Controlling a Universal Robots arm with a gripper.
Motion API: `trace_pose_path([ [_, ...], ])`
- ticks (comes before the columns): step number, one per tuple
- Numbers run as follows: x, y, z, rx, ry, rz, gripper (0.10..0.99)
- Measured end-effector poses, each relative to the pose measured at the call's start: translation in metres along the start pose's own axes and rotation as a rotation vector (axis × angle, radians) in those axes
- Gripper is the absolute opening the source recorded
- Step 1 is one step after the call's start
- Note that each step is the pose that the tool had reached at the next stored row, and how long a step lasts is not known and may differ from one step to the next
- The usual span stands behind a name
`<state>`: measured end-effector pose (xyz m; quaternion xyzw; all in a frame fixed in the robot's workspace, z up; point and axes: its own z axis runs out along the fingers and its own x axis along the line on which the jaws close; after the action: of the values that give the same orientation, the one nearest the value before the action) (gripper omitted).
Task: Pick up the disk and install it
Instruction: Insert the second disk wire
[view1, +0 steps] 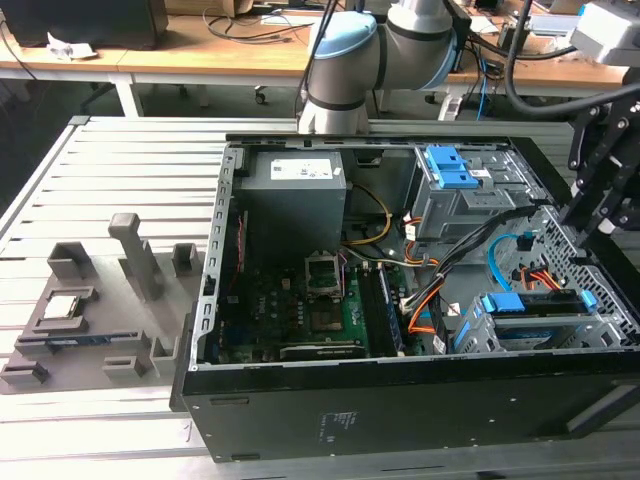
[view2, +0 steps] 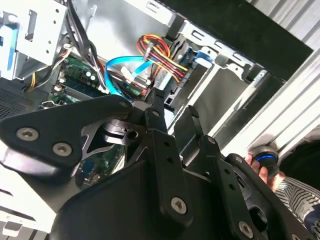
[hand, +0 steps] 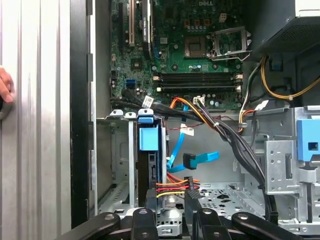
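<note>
The disk (view1: 530, 320) sits in the drive cage at the case's front corner on the exterior view's right, its blue side rails showing. In the first wrist view the disk (hand: 152, 170) stands edge-on in that cage under a blue rail tab, with red, yellow and black power wires running to its end. My gripper (view1: 592, 222) hangs above the case's edge on the exterior view's right, just off the cage. Its black fingers (hand: 153, 199) stand apart with nothing held between them in both wrist views. The gripper (view2: 174, 111) points into the case near the cage.
The open black computer case (view1: 400, 410) lies on a slatted metal table. Inside are a power supply (view1: 295, 185), the motherboard (hand: 200, 50), an upper cage with blue latches (view1: 450, 168) and loose blue and orange cables (hand: 200, 160). A grey fixture (view1: 90, 320) lies on the exterior view's left. A hand (view2: 261, 167) rests by the case.
</note>
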<state>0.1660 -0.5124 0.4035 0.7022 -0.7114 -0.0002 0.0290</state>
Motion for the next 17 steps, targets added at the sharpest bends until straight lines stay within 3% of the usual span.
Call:
trace_pose_path([
  [3, -0.0027, 0.0030, 0.0018, 0.000, -0.0002, -0.002, 0.361],
  [9, -0.0095, 0.0164, 0.0139, 0.001, 0.0007, -0.012, 0.361],
  [14, -0.0194, 0.0249, 0.0203, 0.001, 0.0027, -0.025, 0.361],
  [17, -0.0202, 0.0290, 0.0229, 0.001, 0.0029, -0.035, 0.361],
])
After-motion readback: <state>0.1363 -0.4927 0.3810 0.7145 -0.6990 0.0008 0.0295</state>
